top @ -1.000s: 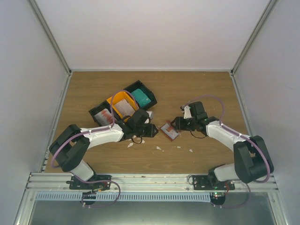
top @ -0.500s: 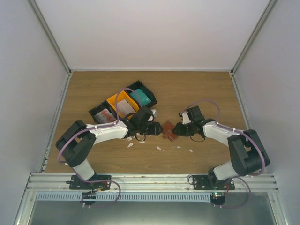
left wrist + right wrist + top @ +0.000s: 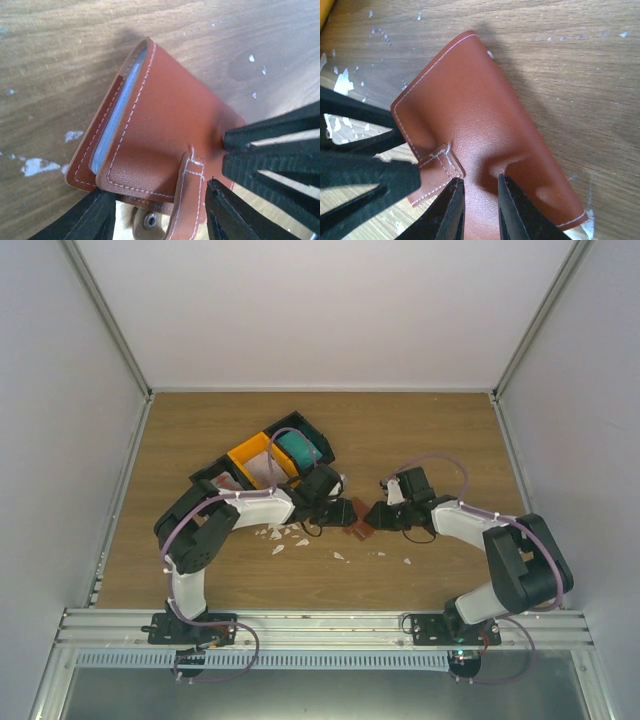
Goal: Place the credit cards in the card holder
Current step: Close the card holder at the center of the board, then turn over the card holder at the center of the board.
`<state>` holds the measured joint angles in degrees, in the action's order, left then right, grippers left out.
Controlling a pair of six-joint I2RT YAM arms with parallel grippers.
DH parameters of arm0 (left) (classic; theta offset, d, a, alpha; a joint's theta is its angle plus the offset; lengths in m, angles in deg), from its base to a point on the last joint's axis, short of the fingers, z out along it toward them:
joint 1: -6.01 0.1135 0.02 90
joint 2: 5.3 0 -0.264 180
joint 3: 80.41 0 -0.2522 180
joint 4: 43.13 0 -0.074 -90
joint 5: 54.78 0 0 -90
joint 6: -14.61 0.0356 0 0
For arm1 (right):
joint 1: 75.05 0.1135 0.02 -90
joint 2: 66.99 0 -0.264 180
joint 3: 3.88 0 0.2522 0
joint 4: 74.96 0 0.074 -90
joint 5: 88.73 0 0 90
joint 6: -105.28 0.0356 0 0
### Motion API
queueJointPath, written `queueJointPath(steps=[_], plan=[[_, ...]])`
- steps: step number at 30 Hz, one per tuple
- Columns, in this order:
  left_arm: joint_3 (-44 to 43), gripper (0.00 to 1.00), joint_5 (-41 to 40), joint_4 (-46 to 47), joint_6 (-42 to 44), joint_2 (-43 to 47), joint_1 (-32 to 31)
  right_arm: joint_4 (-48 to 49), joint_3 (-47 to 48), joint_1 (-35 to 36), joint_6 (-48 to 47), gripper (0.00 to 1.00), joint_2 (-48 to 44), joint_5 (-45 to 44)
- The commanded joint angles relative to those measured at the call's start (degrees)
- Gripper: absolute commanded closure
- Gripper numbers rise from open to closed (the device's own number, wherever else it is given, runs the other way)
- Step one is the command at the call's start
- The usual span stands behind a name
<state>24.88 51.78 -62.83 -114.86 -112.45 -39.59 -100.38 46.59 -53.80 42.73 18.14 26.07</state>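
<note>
Wooden table (image 3: pixel 420 430) below; the right gripper (image 3: pixel 481 210) is partly open over the brown wallet (image 3: pixel 165 125). The left gripper (image 3: pixel 157 202) is spread around its strap (image 3: pixel 192 172).

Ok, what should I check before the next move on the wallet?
1. Grip of right end effector on card holder: none, jaws partly open over it.
2. Jaws of left end effector: ok, open astride the strap.
3. Card loaded: ok, light blue card shows in a slot.
4. Closure: cannot tell whether strap is snapped.
5. Cards all moved: cannot tell whether any are left.
</note>
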Motion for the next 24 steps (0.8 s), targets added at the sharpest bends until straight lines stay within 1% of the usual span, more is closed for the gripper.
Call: queueJointPath(steps=[1,4,8,11,15,18,21,24], plan=[[-2.9,0.52,-4.1,-1.7,-0.5,-2.3,-0.3,0.3,-3.4,1.6,3.1,0.79,1.9,1.9],[-3.9,0.59,-6.3,-3.2,-0.6,-3.7,-0.3,1.4,-4.6,2.4,5.0,0.79,0.9,2.4],[-5.7,0.71,-8.4,-7.0,0.4,-5.6,-0.3,1.0,-4.1,2.5,5.1,0.79,-2.0,1.5],[-6.0,0.78,-9.9,-9.2,1.7,-6.2,-0.3,-0.4,-1.9,2.3,4.4,0.76,-4.1,-1.1],[-5.5,0.84,-10.8,-10.8,3.6,-7.3,-0.2,-1.7,0.0,0.5,3.8,0.68,-5.2,-4.5],[-4.9,0.86,-10.9,-10.8,4.4,-7.7,-0.1,-1.2,-0.1,-1.3,4.2,0.63,-5.3,-5.9],[-4.1,0.87,-10.8,-10.4,4.8,-7.9,0.0,-0.4,-0.8,-1.9,4.4,0.59,-4.3,-4.9],[-3.2,0.88,-10.3,-9.9,4.9,-8.2,0.1,1.4,-2.2,-2.1,4.9,0.57,-2.9,-1.7]])
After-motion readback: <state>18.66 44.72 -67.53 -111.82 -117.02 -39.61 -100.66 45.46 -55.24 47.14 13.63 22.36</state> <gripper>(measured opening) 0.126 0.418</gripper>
